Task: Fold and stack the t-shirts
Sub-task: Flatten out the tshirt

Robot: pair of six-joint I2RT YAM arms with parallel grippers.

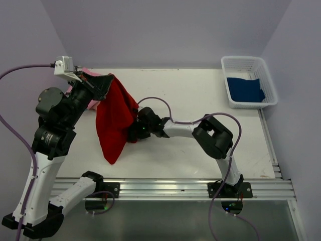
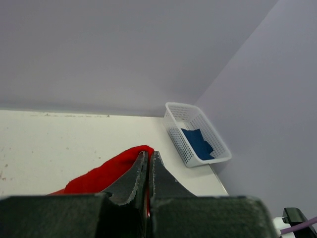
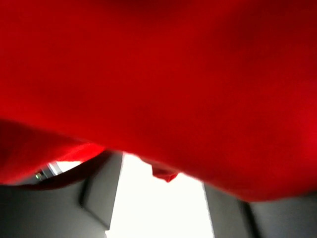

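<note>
With our left gripper pinched shut on the red t-shirt, which hangs over the table, and our right gripper gaping at its side edge, we should seat cloth deep between the fingers before closing.

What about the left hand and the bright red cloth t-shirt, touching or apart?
Touching. The top view shows the bright red cloth t-shirt hanging from the shut left hand.
</note>
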